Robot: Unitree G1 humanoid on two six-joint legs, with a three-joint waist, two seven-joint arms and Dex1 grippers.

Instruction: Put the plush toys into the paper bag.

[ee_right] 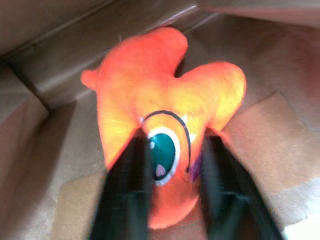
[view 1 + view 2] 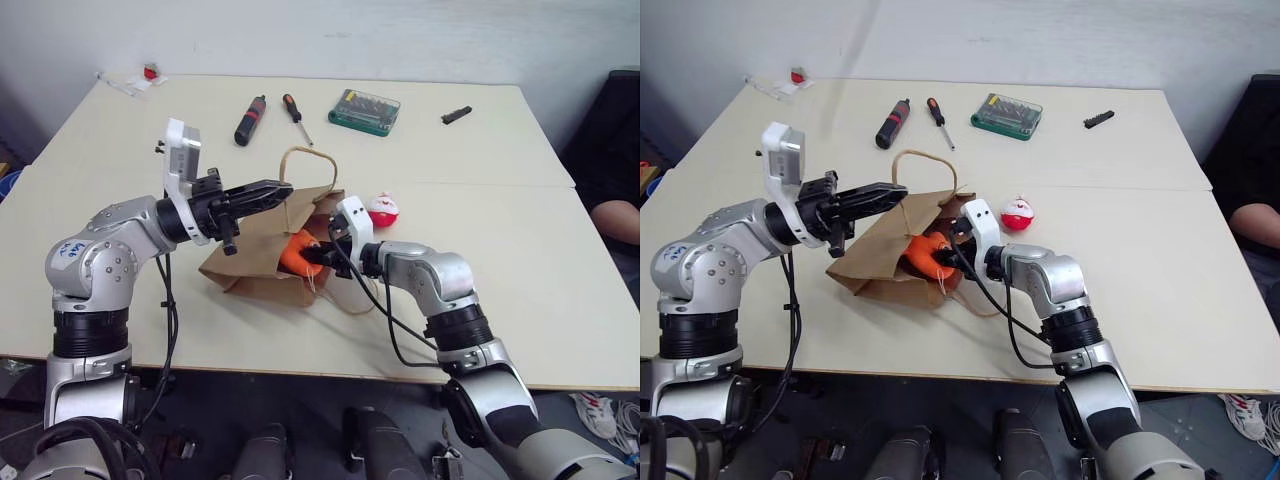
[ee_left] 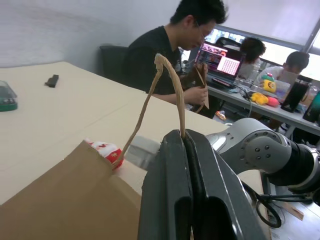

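One toy, the orange fish (image 1: 165, 145), lies inside the mouth of the paper bag (image 2: 262, 262), which rests on its side on the table (image 2: 520, 250), mouth toward the right. Your right gripper (image 1: 172, 165) straddles the fish, fingers (image 1: 127, 190) partly spread on either side of its eye, loosening rather than squeezing, by the look of it. Your left gripper (image 2: 262, 192), pressed shut on the cord handle (image 3: 167, 85), holds the bag's upper edge raised. Just beyond the bag, touching nothing, sits the red-and-white ball (image 2: 383, 210). It lies ahead of the right gripper and slightly to its right, so your right arm is nearer for the next pick.
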